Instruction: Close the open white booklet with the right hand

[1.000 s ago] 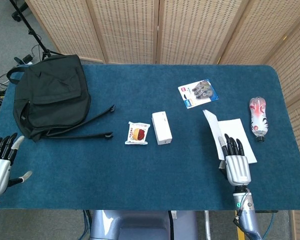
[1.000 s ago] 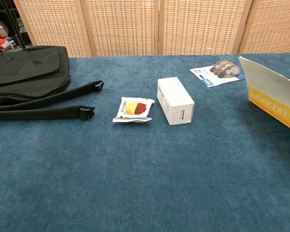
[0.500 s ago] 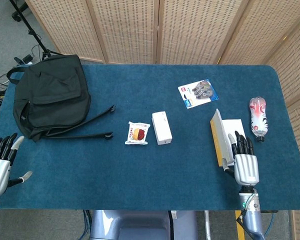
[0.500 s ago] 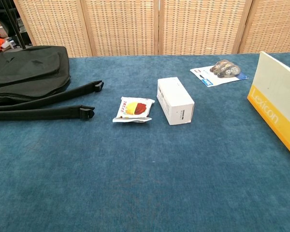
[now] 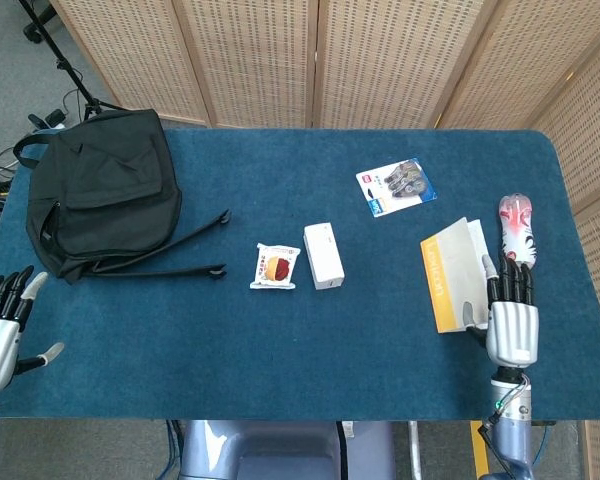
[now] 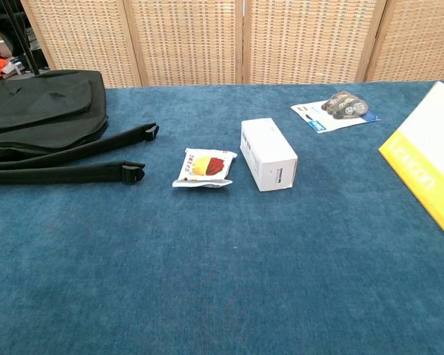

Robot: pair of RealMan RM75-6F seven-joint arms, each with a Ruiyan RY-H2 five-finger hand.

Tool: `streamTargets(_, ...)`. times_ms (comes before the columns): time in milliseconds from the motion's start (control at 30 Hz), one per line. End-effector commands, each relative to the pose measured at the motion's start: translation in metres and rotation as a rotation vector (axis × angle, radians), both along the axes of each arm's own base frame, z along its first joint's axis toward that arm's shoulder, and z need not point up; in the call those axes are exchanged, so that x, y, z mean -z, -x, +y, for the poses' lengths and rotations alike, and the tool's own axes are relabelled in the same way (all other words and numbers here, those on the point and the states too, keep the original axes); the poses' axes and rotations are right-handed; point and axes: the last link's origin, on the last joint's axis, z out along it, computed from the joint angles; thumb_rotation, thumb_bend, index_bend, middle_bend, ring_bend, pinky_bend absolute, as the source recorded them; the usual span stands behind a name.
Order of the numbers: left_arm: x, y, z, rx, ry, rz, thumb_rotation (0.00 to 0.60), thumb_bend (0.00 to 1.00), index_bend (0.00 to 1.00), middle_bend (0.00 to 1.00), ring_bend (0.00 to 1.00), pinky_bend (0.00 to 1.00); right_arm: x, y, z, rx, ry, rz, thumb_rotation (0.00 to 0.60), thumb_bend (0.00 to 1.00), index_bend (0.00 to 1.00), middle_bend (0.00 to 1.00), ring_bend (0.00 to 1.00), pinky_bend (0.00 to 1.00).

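Note:
The white booklet with a yellow spine strip lies at the right of the blue table, its cover folded over to the right and still well raised. The chest view shows the booklet as a tilted cream and yellow slab at the right edge. My right hand moves above the table with its fingers extended along the booklet's right side, touching the cover, holding nothing. My left hand hangs off the table's front left corner, fingers spread and empty. Neither hand appears in the chest view.
A black backpack with loose straps lies at the far left. A snack packet and a small white box sit mid-table. A blister pack lies behind the booklet, and a bottle just to its right.
The booklet's cover swung from upright over to the right and is still tilted well up. My right hand moved right with it. The left hand stayed still.

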Motion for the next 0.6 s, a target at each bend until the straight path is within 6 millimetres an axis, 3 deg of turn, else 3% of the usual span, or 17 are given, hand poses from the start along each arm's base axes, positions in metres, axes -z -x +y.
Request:
streamTargets(33,0.000,0.000,0.000,-0.001,0.001,0.002,0.553,0.07,0.00,0.00,0.00,0.00,-0.004,0.003,-0.001,0.017,0.018,0.020,0.600,0.52,0.00,0.00,0.00,0.00)
streamTargets(333,0.000,0.001,0.000,-0.003,0.002,0.006,0.553,0.07,0.00,0.00,0.00,0.00,-0.018,0.010,0.006,0.010,0.010,0.077,0.600,0.55,0.00,0.00,0.00,0.00)
streamTargets(600,0.000,0.000,0.000,-0.002,-0.001,0.011,0.554,0.07,0.00,0.00,0.00,0.00,-0.039,0.012,0.028,-0.119,-0.096,0.147,0.600,0.41,0.00,0.00,0.00,0.00)
